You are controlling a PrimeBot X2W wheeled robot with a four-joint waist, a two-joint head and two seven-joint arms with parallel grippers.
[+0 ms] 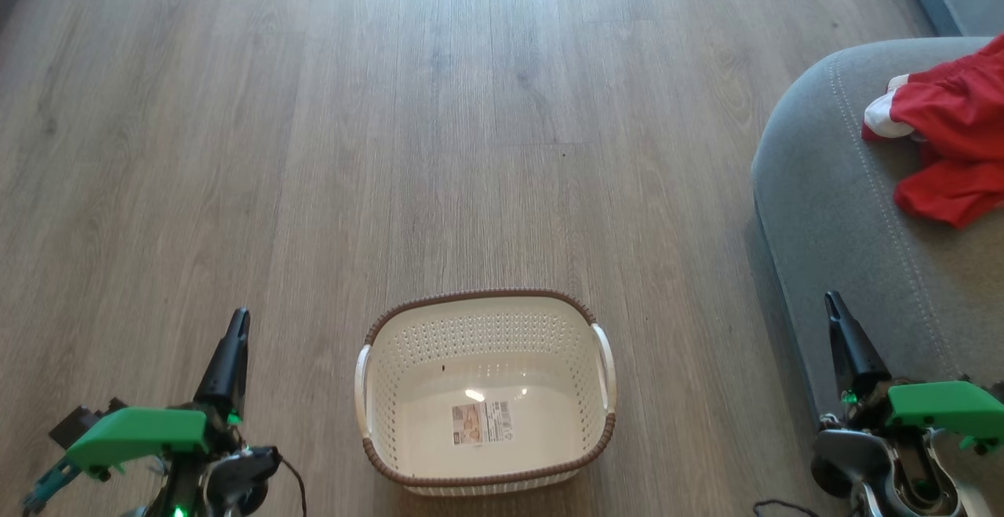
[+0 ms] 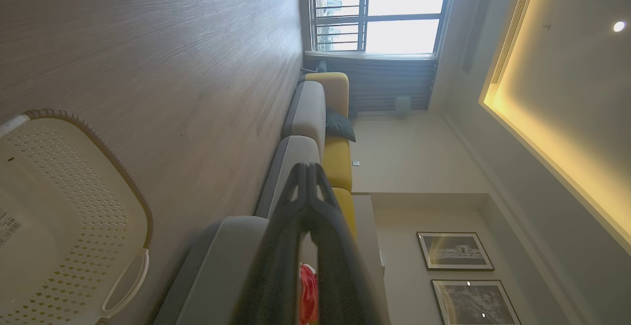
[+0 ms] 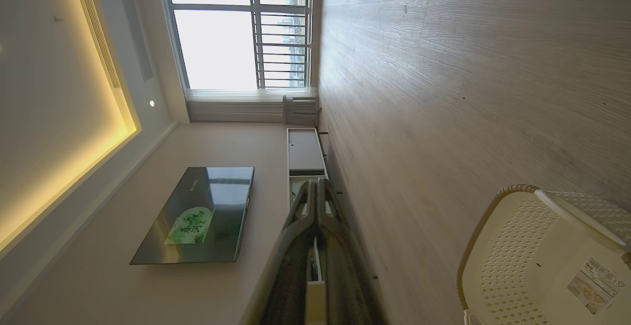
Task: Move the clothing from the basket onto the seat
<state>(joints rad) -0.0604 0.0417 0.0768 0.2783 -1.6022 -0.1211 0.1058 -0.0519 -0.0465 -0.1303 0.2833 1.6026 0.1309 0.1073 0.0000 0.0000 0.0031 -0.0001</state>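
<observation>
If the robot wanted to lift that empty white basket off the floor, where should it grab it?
Probably by its two white side handles: the left gripper coming in from the left, the right gripper from the right. Each loop stands off the brown rim, leaving a gap for a finger, and the basket sits upright between the arms.

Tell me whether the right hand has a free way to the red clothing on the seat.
Probably yes: the right hand, shut, sits by the near edge of the seat, and only bare grey fabric lies between it and the clothing. It must open first.
</observation>
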